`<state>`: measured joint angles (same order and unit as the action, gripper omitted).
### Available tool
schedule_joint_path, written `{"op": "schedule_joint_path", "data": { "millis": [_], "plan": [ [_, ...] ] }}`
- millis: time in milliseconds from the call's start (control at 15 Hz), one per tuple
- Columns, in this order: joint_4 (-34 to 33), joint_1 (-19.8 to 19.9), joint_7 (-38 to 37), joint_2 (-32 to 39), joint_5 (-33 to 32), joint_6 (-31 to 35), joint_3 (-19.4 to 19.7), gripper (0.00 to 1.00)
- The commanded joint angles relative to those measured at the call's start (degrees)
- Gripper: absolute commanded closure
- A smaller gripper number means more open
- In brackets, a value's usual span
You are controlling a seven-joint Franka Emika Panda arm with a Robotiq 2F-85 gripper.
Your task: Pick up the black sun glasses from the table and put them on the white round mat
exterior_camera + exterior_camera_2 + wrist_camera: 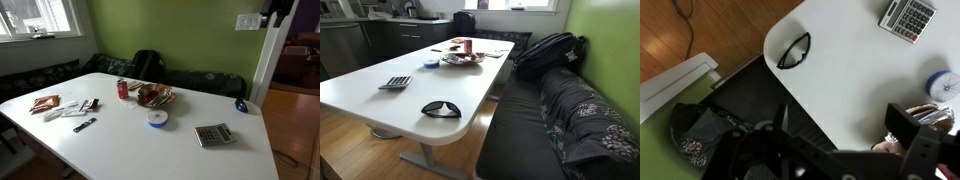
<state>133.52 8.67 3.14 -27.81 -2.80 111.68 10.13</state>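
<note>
The black sun glasses (441, 108) lie alone on the white table near its rounded corner, also seen in the wrist view (793, 50) and in an exterior view (241, 104). The white round mat (157, 118) lies flat mid-table beside the snack dish, and shows in the other views too (431, 63) (943, 85). My gripper (845, 130) hangs high above the table, well away from the glasses. Its dark fingers are spread apart with nothing between them.
A grey calculator (212, 134) (908, 17) lies between the glasses and the mat. A brownish-red snack dish (155, 96), a red can (123, 89), a slim black remote (84, 125) and snack packets sit further along. A dark bench with a backpack (548, 52) runs beside the table.
</note>
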Motion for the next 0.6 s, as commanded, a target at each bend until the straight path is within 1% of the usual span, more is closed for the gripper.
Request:
{"op": "schedule_joint_path", "data": {
  "millis": [0, 67, 133, 200, 400, 533],
  "plan": [
    [-0.2, 0.2, 0.1, 0.1, 0.1, -0.2, -0.2, 0.00],
    [-0.2, 0.2, 0.1, 0.1, 0.1, -0.2, -0.2, 0.00],
    [0.3, 0.4, -0.4, 0.6, 1.2, 2.0, 0.5, 0.00],
    [2.0, 1.4, -2.8, 1.0, 1.4, 8.1, 0.7, 0.00],
    [6.1, 2.3, -6.2, 3.6, 3.5, 20.9, 1.4, 0.00],
    [8.7, 3.5, -9.6, 6.7, 3.3, 26.4, 0.9, 0.00]
  ]
}}
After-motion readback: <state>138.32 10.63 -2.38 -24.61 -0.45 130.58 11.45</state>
